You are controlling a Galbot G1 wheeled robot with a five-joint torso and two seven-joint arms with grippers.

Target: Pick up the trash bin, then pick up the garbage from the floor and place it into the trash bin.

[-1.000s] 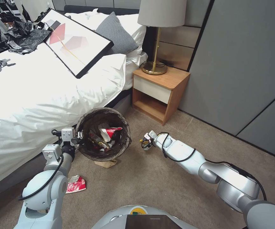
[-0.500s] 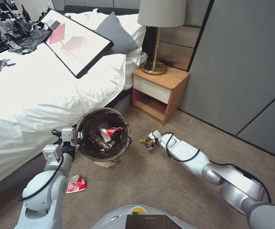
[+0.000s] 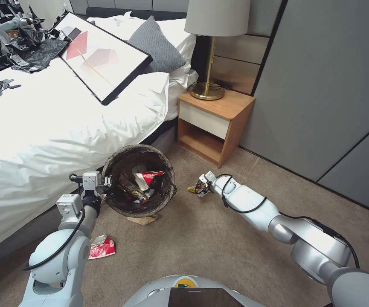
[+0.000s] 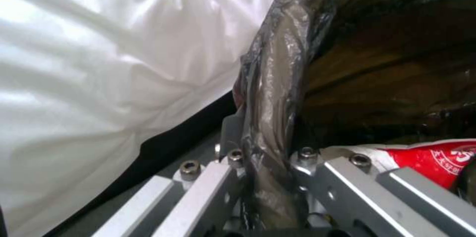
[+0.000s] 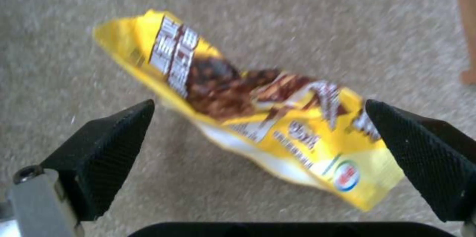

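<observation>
Yellow wrapper (image 5: 258, 118) between spread right jaws

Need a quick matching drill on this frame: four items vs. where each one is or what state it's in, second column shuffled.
Items:
1. left gripper
2. right gripper
3. yellow wrapper
4. red wrapper

Places or states:
A. on the carpet, between open fingers
B. on the carpet beside the left arm, in front of the trash bin
C. shut on the bin's bag-covered rim
D. open, low over the carpet near the nightstand

Pairs: 1-C, 2-D, 3-A, 4-B
</observation>
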